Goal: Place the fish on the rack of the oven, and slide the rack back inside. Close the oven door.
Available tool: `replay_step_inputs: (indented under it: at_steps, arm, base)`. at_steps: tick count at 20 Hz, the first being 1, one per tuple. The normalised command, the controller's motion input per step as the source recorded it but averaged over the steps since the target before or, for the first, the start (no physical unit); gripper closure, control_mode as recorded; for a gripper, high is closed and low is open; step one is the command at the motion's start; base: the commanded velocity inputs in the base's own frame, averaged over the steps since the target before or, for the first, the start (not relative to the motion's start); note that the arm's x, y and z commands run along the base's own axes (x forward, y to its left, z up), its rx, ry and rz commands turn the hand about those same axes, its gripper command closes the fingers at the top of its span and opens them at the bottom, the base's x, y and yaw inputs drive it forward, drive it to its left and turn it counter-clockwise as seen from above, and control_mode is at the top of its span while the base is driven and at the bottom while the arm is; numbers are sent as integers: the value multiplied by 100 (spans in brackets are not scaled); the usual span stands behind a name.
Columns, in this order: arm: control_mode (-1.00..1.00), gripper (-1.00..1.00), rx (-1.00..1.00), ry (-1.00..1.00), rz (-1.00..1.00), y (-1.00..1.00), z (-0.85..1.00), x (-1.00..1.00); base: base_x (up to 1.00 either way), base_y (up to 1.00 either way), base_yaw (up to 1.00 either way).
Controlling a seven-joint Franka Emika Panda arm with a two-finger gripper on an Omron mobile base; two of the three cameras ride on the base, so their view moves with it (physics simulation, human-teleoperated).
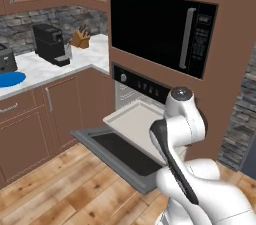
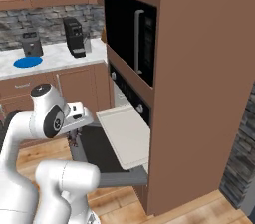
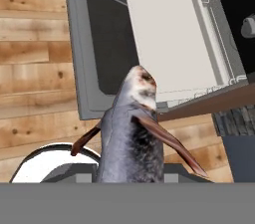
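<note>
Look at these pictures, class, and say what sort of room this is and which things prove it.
A home kitchen, a rendered one. A built-in oven stands open with its rack pulled out, a black microwave sits above it, and a coffee machine stands on the stone-backed counter.

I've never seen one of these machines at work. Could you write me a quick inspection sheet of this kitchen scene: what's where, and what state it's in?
Surface: wooden floor; white counter to the left.
Job's things: oven open, oven door folded down flat; rack pulled out over it, bare. Fish held up in the gripper, head towards the rack, not yet on it.
Clutter: blue plate, coffee machine, knife block, toaster on the counter.
Gripper: shut on the fish, beside the open door.
Cables: nothing seen.
Surroundings: microwave above the oven, brown cabinets, stone backsplash.
</note>
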Motion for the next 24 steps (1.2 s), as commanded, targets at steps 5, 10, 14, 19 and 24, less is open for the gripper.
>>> replay_step_inputs:
  at_steps: [5, 10, 14, 19, 24]
  arm:
    - [-100, 100, 0, 0, -3, 0, -21, 47]
    - [-100, 100, 0, 0, 0, 0, -23, 40]
    - [-100, 100, 0, 0, 0, -4, -17, 43]
    - [-100, 100, -2, 0, 0, -2, -29, 43]
    - [-100, 100, -4, 0, 0, -13, -39, 40]
  base:
    - [0, 0, 0]
    - [0, 0, 0]
    - [0, 0, 0]
    - [0, 0, 0]
    - [0, 0, 0]
